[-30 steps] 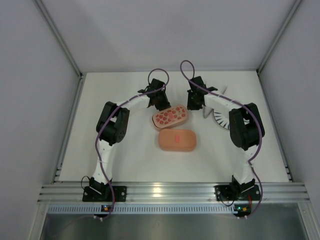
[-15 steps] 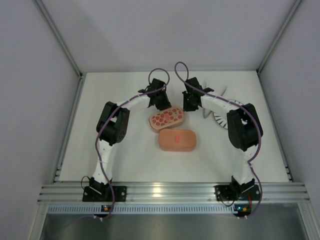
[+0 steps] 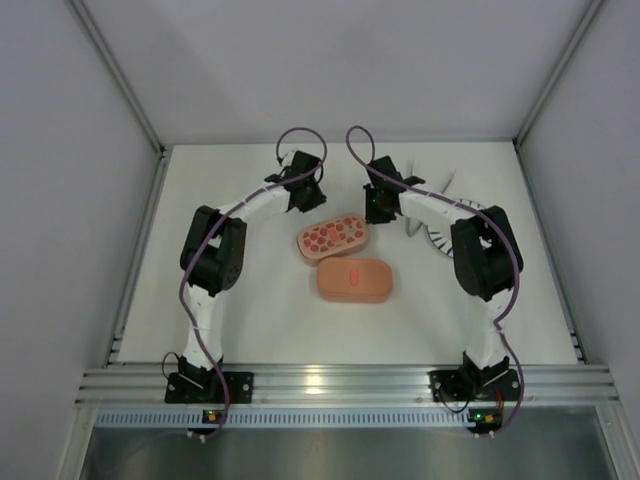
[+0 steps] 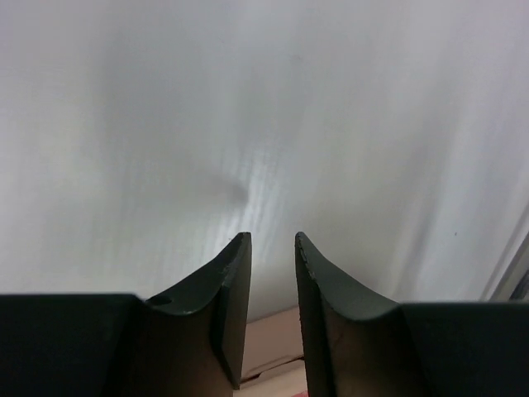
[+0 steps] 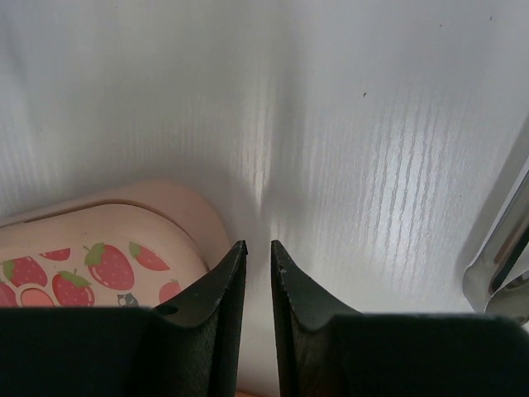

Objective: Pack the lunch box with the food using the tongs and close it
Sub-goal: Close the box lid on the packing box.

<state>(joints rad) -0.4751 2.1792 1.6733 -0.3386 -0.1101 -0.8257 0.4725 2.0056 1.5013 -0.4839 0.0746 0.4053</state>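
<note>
The lunch box shows as two salmon-pink parts. One with a strawberry-print lid [image 3: 335, 237] lies mid-table, and a plain pink closed one [image 3: 355, 280] lies just in front of it. My left gripper [image 3: 303, 196] hovers up and left of the strawberry lid, apart from it. Its jaws stand a little open and empty [image 4: 272, 236], with a strip of pink box [image 4: 269, 347] below them. My right gripper [image 3: 376, 210] is at the lid's right end, its jaws narrowly open on nothing [image 5: 257, 242], the strawberry lid [image 5: 83, 256] to their left. The silvery tongs [image 5: 504, 265] lie to the right. The food is out of view.
A round white plate with black stripes [image 3: 440, 238] lies at the right, partly under my right arm. The tongs [image 3: 443, 184] lie beside it. Grey walls with metal rails close in the table on three sides.
My left gripper has drawn back up and left, off the strawberry-lid box, with its jaws slightly wider. That box slid a little left. My right gripper shifted slightly left.
</note>
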